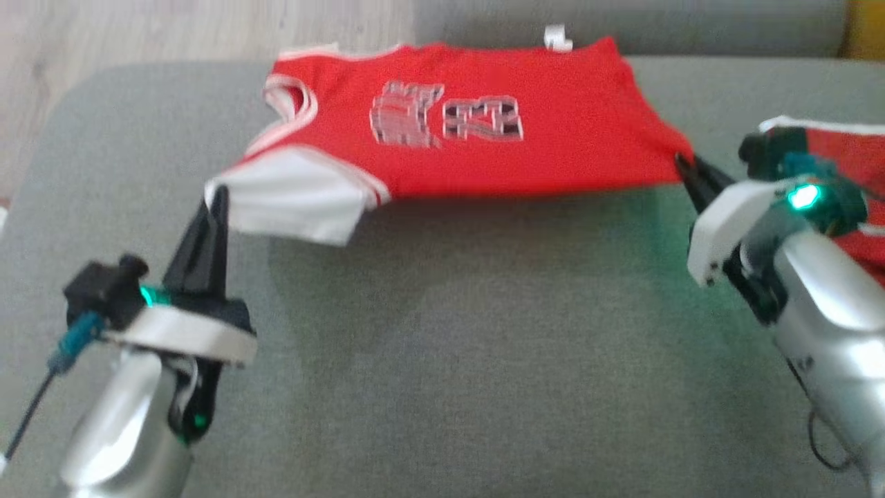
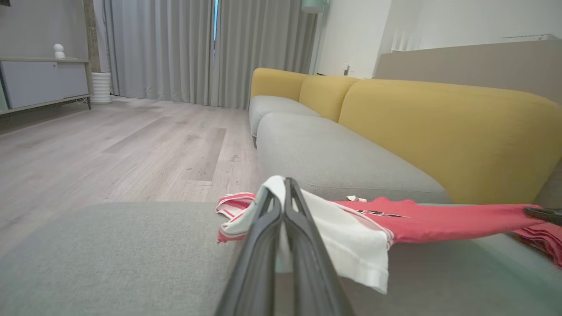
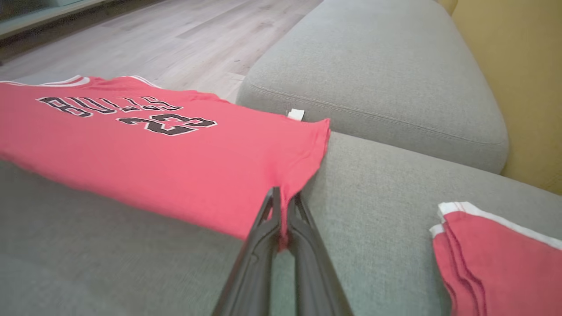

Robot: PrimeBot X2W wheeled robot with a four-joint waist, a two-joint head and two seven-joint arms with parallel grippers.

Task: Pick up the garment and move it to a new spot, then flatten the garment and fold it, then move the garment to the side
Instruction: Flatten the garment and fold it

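Head view: left claw (image 1: 219,200) and right claw (image 1: 683,164) pinch jersey (image 1: 525,149) corners above bare grey cushion (image 1: 449,346).

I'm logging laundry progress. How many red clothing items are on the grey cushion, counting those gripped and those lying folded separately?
Gripped: red jersey, pinched by left gripper and right gripper: 1
Lying apart: folded red pile, layers not countable: 1
Total: 2

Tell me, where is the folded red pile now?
Head view, far right: the folded red pile lies on the grey cushion, beside the right gripper.
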